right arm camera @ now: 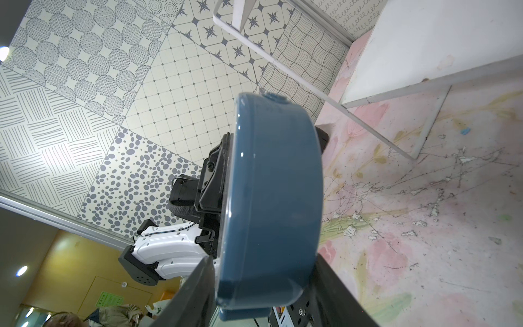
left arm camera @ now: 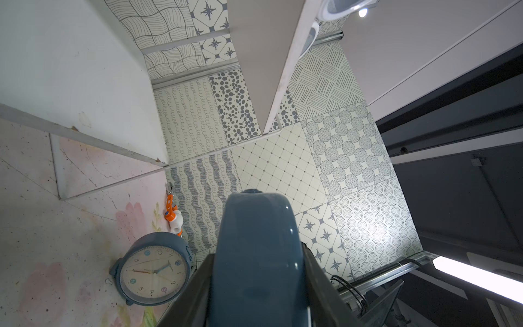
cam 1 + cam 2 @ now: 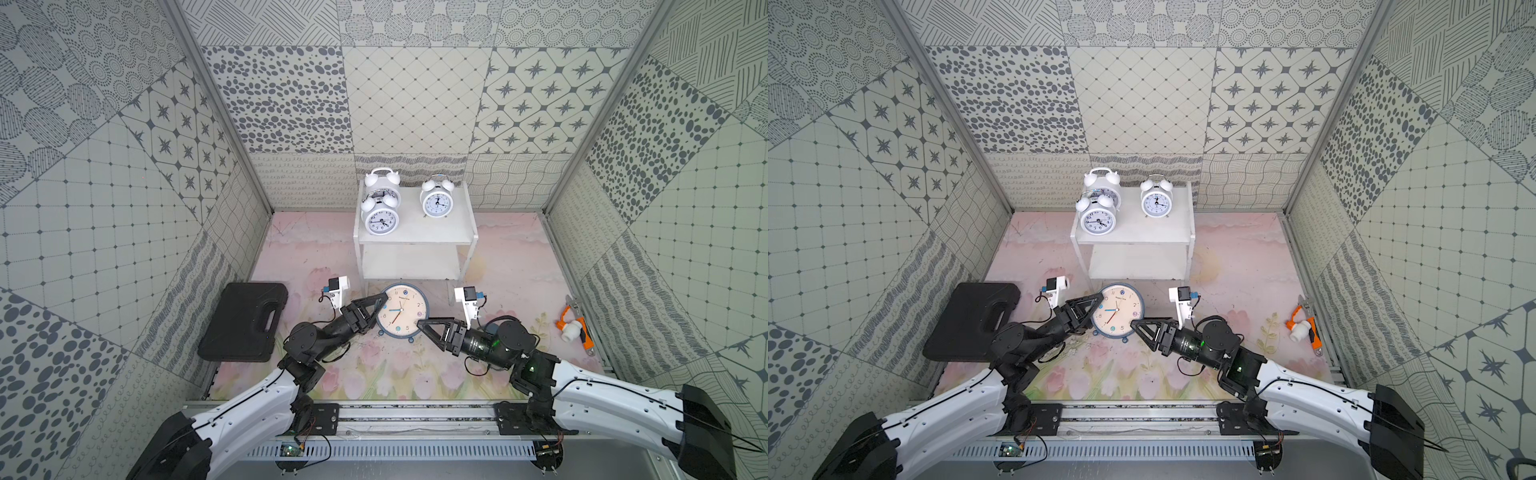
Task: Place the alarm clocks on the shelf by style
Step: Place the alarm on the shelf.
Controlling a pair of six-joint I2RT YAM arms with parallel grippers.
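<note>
1. In both top views: blue clock (image 3: 402,309) before the shelf (image 3: 415,237), white clocks (image 3: 436,203) atop.
2. Only left wrist shows me a second blue clock (image 2: 154,271); left hand (image 2: 256,260) clamps the first.
3. Right hand (image 1: 263,260) straddles it; grip I can't tell.

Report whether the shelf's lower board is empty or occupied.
Empty where visible: the lower board shows bare white in both top views; its rear hides under the top board.

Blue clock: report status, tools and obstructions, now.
Left tool shut on blue clock, at its rim. Right tool straddling opposite rim, grip unconfirmed. Lower tier of shelf bare, nothing between; second blue clock stands aside on mat.
</note>
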